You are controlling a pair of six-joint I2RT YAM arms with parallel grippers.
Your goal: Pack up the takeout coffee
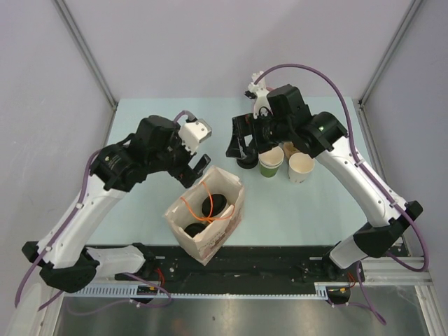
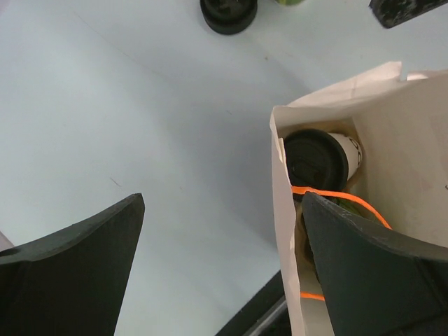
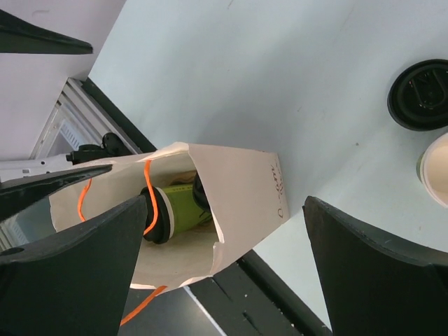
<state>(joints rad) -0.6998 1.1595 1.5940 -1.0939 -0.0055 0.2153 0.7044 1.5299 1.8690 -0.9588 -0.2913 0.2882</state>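
With the white cup and green cup lidded inside the paper bag, packing looks finished; the left gripper and right gripper gape wide, empty, and the left probably still has to take hold of the bag's orange handle

Arms bent, left end effector and right end effector spread wide.

Green cup and white cup, black lids.

Both lidded cups sit inside the bag.
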